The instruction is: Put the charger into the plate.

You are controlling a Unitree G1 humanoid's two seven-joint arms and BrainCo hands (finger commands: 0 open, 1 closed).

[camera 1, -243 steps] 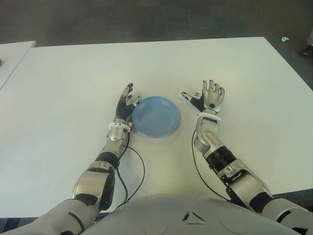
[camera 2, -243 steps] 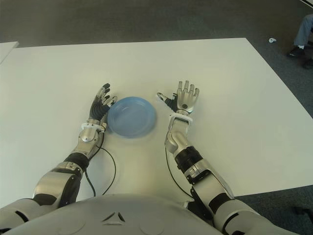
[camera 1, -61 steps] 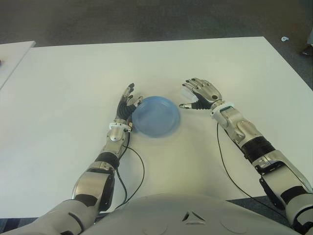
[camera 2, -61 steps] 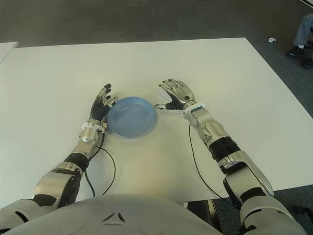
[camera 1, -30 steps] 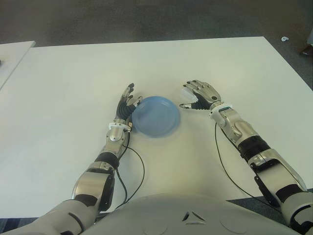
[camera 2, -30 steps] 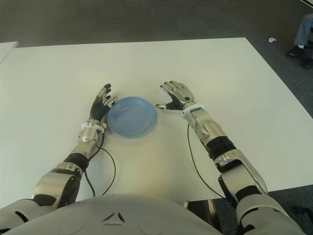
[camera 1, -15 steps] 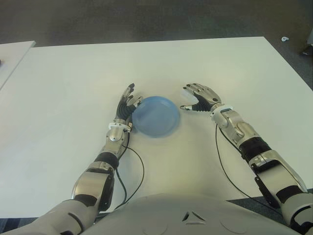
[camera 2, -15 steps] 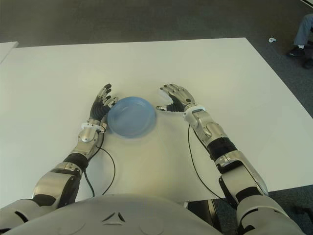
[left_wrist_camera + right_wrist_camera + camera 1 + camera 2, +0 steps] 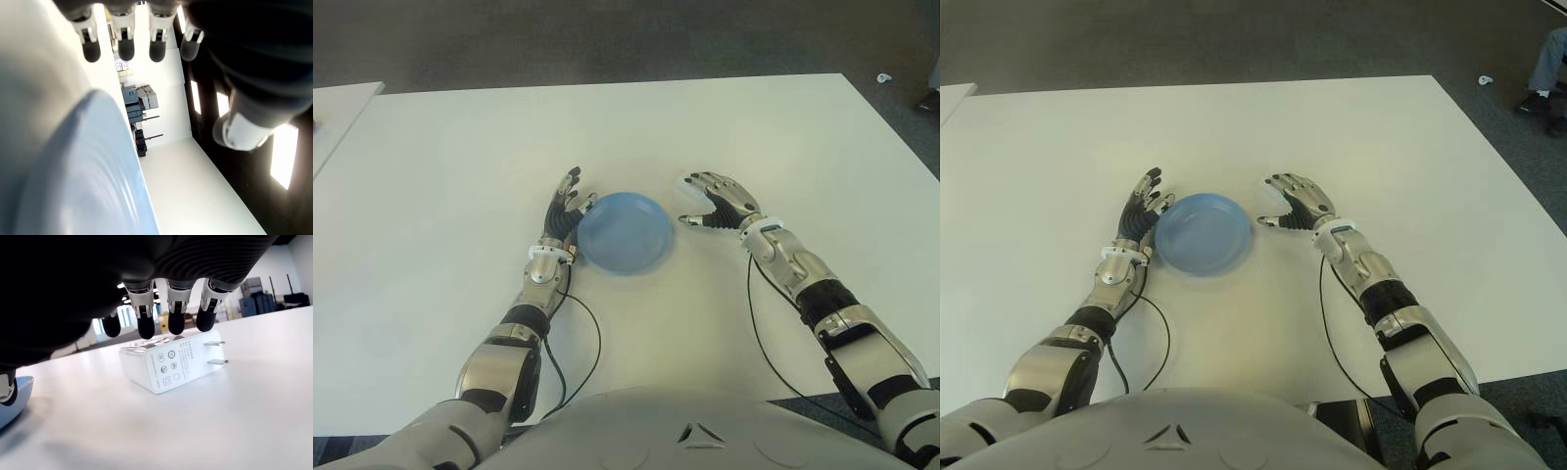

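Surface: a plain white table (image 9: pixel 460 147), broad and flat. Dark grey carpet shows beyond its far edge. A second white tabletop edge (image 9: pixel 342 98) sits at the far left. At the far right edge of the right eye view, part of a person's leg and shoe (image 9: pixel 1545 69) is visible on the carpet, with a small pale object (image 9: pixel 1485 79) lying near it.

A blue plate (image 9: pixel 625 231) stands on the table in front of the robot, between the two hands. Nothing lies in it.

Left hand (image 9: pixel 566 208): positioned just beside the plate's left rim, fingers extended and relaxed, gripping nothing. The left wrist view shows the fingertips (image 9: pixel 124 49) straight, above the plate's edge.

Right hand (image 9: pixel 718 201): positioned to the right of the plate, palm down, fingers partly curved over the table. It has hold of nothing.

Charger (image 9: pixel 168 363): a white plug block with two metal prongs, lying flat on the table under the right hand. In the right wrist view the fingertips (image 9: pixel 145 327) hang directly above its far edge, very close; actual contact cannot be confirmed. The thumb tip sits on the plate side, with the plate's rim visible just next to it. The charger remains outside the plate, near its right rim. In the eye views the charger is largely hidden under the hand.
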